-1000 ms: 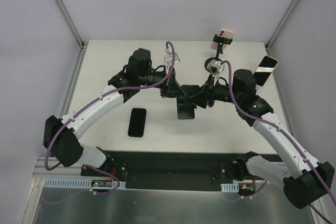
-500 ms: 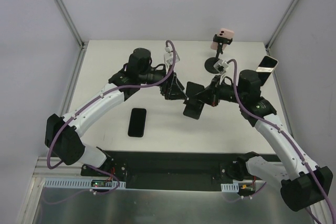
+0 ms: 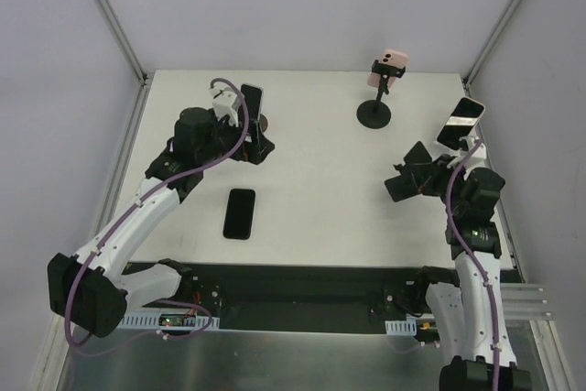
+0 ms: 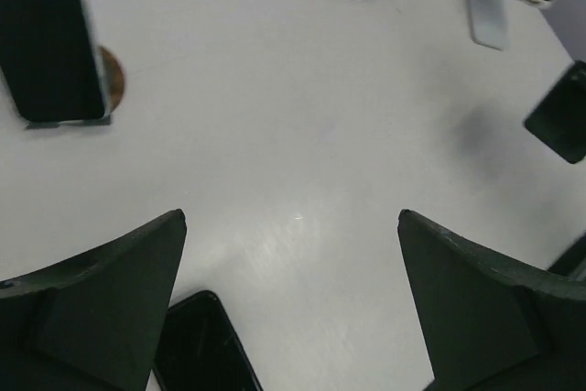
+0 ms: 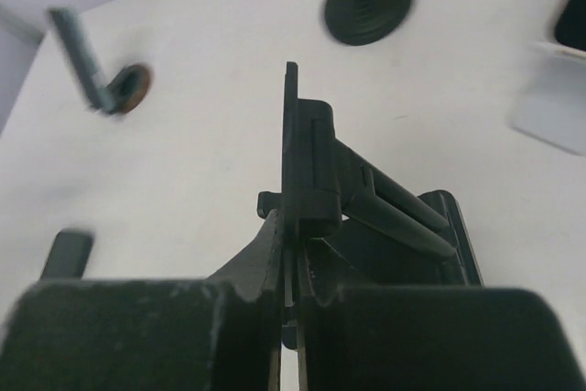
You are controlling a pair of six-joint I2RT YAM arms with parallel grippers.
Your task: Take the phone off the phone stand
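Observation:
My right gripper (image 3: 423, 179) is shut on a black folding phone stand (image 3: 409, 175), held off the table at the right; in the right wrist view the stand (image 5: 316, 171) shows edge-on between the closed fingers, and no phone sits on it. A black phone (image 3: 240, 213) lies flat on the table at the left. My left gripper (image 3: 255, 146) hovers just beyond it, open and empty (image 4: 291, 217), with that phone (image 4: 201, 345) by its left finger.
A dark phone (image 3: 251, 100) leans on a stand with a brown base (image 3: 263, 123) beside the left gripper. A pink phone (image 3: 394, 60) is clamped on a black round-base stand (image 3: 375, 115) at the back. Another phone (image 3: 461, 120) rests on a white stand (image 4: 490, 20) at the right edge.
The left gripper opened, let go of the black stand and drew back to the left. The right arm pulled back to the right with the stand in its grip.

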